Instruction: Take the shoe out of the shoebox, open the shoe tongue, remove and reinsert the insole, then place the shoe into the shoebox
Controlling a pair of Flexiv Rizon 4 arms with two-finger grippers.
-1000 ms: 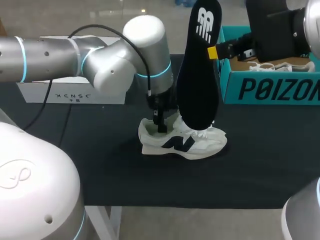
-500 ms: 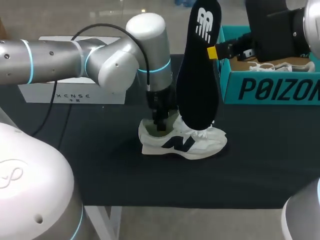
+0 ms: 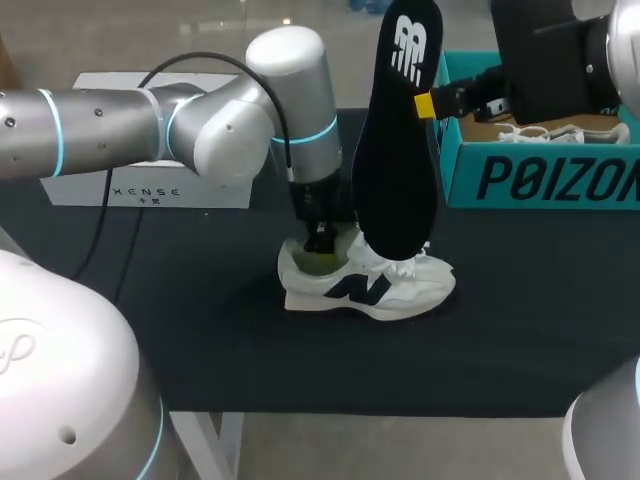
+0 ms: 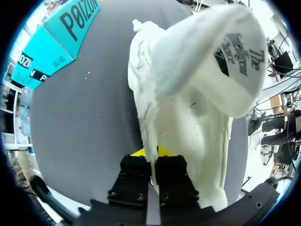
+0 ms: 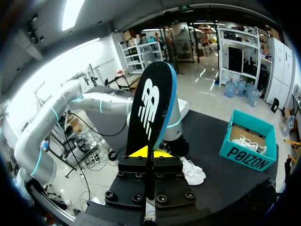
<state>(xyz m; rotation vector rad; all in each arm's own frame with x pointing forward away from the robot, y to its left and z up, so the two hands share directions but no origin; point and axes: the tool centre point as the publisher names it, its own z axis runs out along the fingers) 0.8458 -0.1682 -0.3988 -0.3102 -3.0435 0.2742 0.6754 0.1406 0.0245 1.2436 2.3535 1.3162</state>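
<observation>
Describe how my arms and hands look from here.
The left arm is silver-grey, made of round tubes and fat rounded joints with glowing cyan rings, and a black cable loops over it. The right arm shows a bulky black wrist block with grey casing behind. The left hand and right hand are black, boxy and bolted, with yellow tips.

Left fingertips point(image 4: 165, 150): mostly covered by the shoe point(image 4: 188, 122) wall between them.
Shoe middle: behind the insole point(image 3: 395, 170) hanging below my right fingers point(image 3: 425, 105).
Shoebox point(image 3: 540, 180): far side cut off.
</observation>
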